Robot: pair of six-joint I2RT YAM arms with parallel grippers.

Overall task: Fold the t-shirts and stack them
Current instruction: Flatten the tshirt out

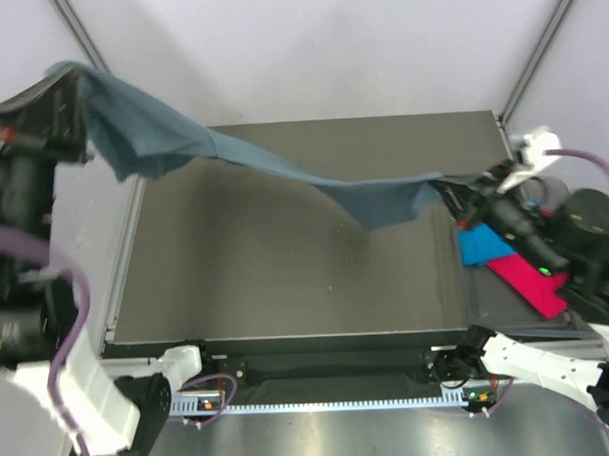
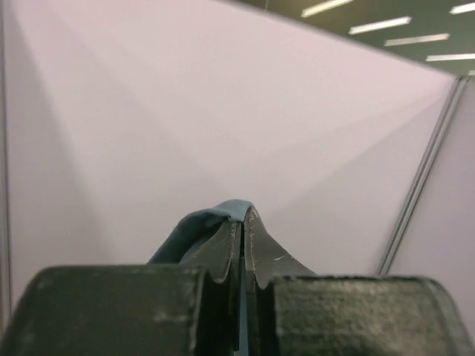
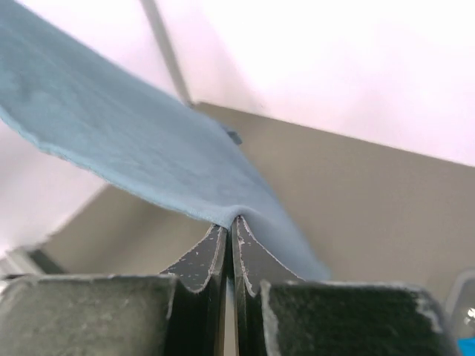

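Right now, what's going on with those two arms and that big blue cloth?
A robot holds a slate-blue t-shirt in the air, stretched between its two grippers above the table. The left gripper clamps one end, high at the left; the right gripper pinches the other, lower at the right. It is not folded yet. A turquoise t-shirt and a pink t-shirt lie off to the right.

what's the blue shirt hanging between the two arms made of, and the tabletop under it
The slate-blue t-shirt looks like soft matte knit cloth, probably cotton: it sags, folds, and looks faintly fuzzy close up. The tabletop is a dark, dull sheet; material unclear.
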